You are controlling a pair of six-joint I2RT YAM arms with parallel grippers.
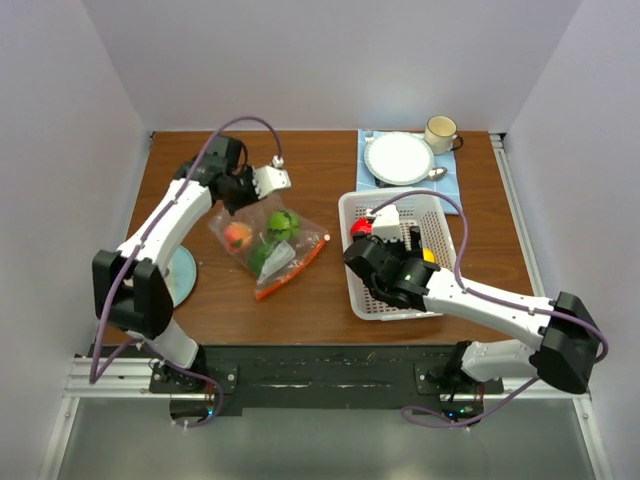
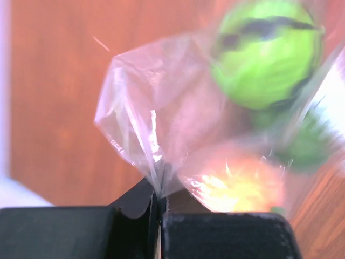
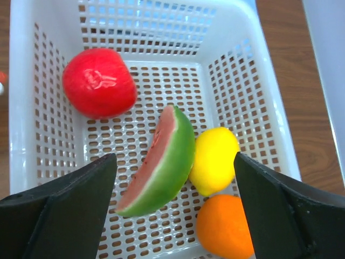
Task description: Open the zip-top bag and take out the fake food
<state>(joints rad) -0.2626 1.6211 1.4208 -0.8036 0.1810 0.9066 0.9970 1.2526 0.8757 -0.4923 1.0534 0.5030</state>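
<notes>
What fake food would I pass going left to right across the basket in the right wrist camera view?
red round fruit → watermelon slice → yellow lemon

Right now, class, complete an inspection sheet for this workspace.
Surface: wooden table, brown.
Job's things: zip-top bag held up by the left gripper, holding two green pieces and a peach-coloured piece; red fruit, watermelon slice, lemon and orange in the white basket.
Clutter: plate, mug and spoon on a blue cloth; pale blue disc beside the left arm.
Grippers: left gripper shut on a bag corner; right gripper open above the basket, empty.
Cables: purple cable along each arm.
Surroundings: white walls on three sides.
</notes>
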